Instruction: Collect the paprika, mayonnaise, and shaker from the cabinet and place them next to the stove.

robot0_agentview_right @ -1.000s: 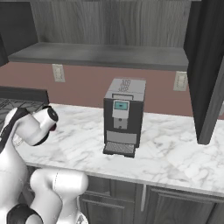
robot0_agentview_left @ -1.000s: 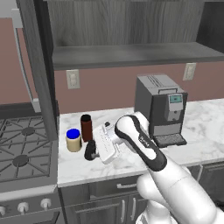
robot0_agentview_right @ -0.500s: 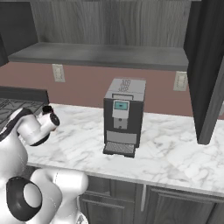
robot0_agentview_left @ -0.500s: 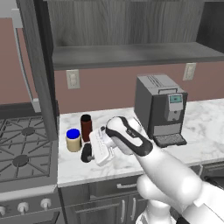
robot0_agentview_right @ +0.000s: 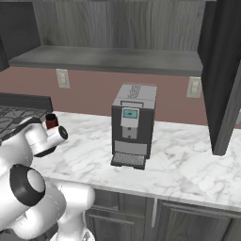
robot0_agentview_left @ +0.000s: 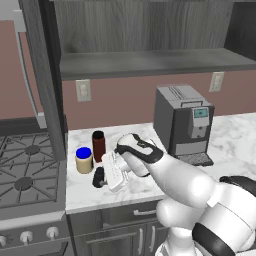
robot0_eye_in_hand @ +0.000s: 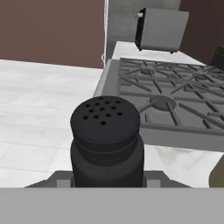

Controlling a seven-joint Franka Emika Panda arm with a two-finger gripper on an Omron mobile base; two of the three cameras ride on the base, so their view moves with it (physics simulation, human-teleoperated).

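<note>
**A:** so what changed in the last second? Going left to right: the stove (robot0_agentview_left: 27, 170) is the same, and the mayonnaise (robot0_agentview_left: 84, 160) and paprika (robot0_agentview_left: 98, 145) haven't budged from the marble counter (robot0_agentview_left: 235, 140) just right of it. The arm has swung lower and further left though, carrying the shaker (robot0_agentview_left: 99, 177) down though it's still above the counter, just in front of the other two.

**B:** jaws let go yet?

**A:** nope, the gripper (robot0_agentview_left: 103, 176) is clamped on the shaker. I'd guess this is the last item, so only the rest of the lowering and the release are left.

**B:** how's the shaker look?

**A:** the hand view shows it upright: small, all black, ribbed neck, holes in its domed top (robot0_eye_in_hand: 105, 114), grates beyond.
</note>
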